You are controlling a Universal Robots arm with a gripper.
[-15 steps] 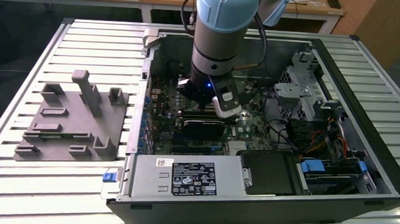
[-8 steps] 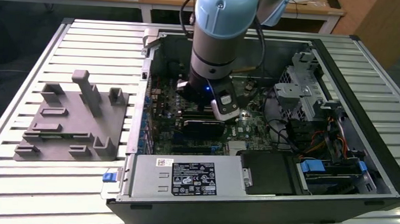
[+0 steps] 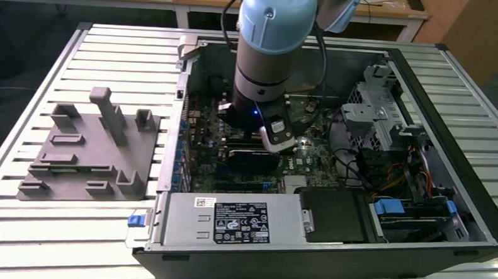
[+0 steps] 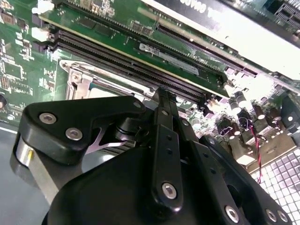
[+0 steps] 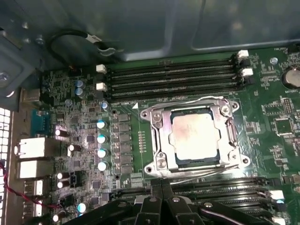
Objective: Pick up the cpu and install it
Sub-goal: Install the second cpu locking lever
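Inside the socket frame (image 5: 194, 139), the cpu (image 5: 194, 136) (gripper (image 5: 161, 187) just beside).

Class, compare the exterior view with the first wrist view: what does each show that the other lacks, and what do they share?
Exterior view alone: the arm reaching down into the open computer case, and a grey fixture on the slatted table at the exterior view's left.

First wrist view alone: the cpu lying in its socket, the metal frame around it, with memory slots beyond.

Both: the green motherboard and the dark gripper close above it.
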